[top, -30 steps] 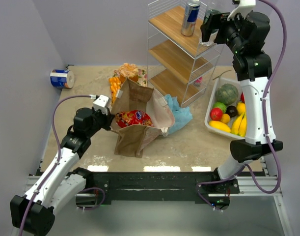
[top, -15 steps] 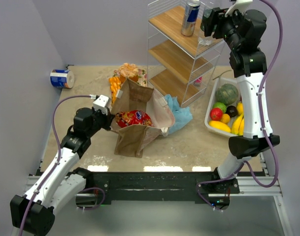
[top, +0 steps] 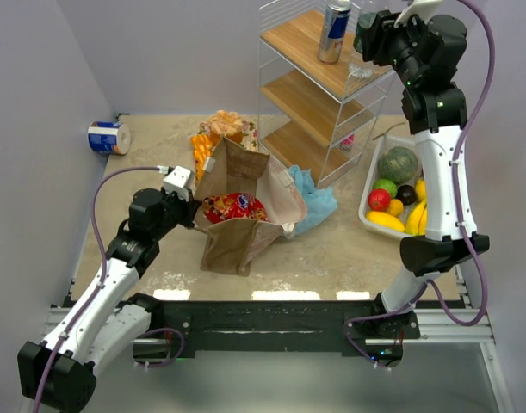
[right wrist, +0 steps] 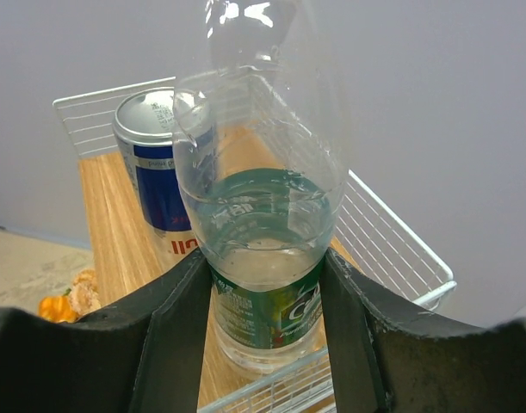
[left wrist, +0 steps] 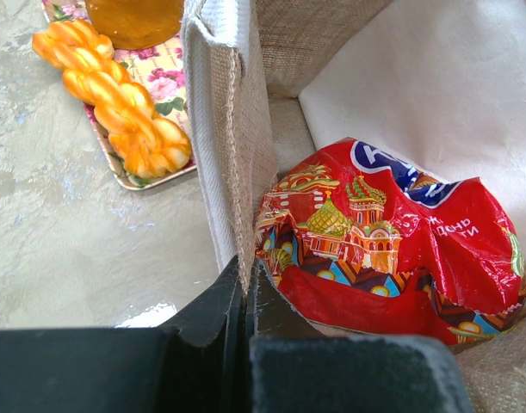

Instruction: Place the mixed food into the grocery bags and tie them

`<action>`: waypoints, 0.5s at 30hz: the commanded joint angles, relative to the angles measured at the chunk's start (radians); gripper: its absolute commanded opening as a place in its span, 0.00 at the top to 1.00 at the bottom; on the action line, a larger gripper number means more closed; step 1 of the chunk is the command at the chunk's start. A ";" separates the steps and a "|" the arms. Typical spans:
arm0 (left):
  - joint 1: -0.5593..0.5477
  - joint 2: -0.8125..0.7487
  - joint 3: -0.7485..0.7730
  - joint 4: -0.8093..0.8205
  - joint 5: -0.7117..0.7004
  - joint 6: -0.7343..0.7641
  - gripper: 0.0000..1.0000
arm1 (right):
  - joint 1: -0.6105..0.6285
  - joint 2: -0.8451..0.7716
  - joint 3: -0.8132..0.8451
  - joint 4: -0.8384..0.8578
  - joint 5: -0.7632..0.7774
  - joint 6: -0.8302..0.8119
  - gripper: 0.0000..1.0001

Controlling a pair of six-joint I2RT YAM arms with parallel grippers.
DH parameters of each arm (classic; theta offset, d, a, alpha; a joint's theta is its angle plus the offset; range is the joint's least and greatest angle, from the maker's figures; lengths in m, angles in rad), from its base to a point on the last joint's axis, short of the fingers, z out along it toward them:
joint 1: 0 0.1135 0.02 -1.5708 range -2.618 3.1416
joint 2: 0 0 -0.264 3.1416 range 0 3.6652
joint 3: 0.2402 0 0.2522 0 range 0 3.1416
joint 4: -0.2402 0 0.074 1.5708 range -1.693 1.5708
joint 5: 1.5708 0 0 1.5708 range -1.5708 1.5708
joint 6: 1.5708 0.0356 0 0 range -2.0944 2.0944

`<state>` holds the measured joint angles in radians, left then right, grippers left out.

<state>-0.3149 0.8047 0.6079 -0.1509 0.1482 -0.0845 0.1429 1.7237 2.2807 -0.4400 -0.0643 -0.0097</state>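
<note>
Right gripper [right wrist: 263, 288]: my two fingers are closed on the green bottle [right wrist: 264, 249], one against each side of its label, low on the body.
Green bottle: it stands upright on the top board of the wire shelf rack [top: 318, 73], close to the wire rail at the board's edge.
Drink can [right wrist: 152, 172]: it is upright on the same board, just beside the bottle; I cannot tell whether the two touch.
Left gripper [left wrist: 245, 284]: it is pinched tight on the rim of the brown burlap bag [left wrist: 232, 129], which I judge holds the mouth open.
Brown burlap bag, from above: it lies on the table between my arms with a red snack packet [top: 235, 206] inside.
Done: I would say only the snack packet is packed.
Left: the bottle, the can and the fruit and vegetables [top: 400, 194] in the white basket [top: 367, 220] have yet to go in. The light-blue bag [top: 316, 200] lies crumpled against the burlap bag, its contents unseen. Neither bag is tied.
Around: an orange braided twist on a floral tray [left wrist: 163, 77] sits just outside the bag wall I am pinching. A blue-and-white roll [top: 108, 138] lies at the far left.
In the way: the rack's wire rail and the nearby can. I judge the bottle must rise straight up before it swings toward the bag.
</note>
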 commanded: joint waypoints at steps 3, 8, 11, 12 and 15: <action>-0.006 -0.019 0.035 0.059 0.016 0.014 1.00 | -0.002 -0.059 0.142 0.130 0.020 0.000 0.82; -0.006 -0.018 0.035 0.059 0.016 0.017 1.00 | 0.001 -0.157 0.085 0.168 -0.072 0.080 0.85; -0.006 -0.013 0.033 0.062 0.017 0.015 1.00 | 0.017 -0.266 -0.047 0.227 -0.167 0.152 0.86; -0.006 -0.013 0.035 0.060 0.017 0.014 1.00 | 0.065 -0.295 -0.135 0.257 -0.201 0.154 0.86; -0.006 -0.015 0.032 0.065 0.010 0.014 1.00 | 0.287 -0.380 -0.294 0.279 -0.154 0.100 0.89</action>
<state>-0.3149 0.8036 0.6079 -0.1513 0.1482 -0.0845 0.2028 1.4536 2.1181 -0.3134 -0.1562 0.0841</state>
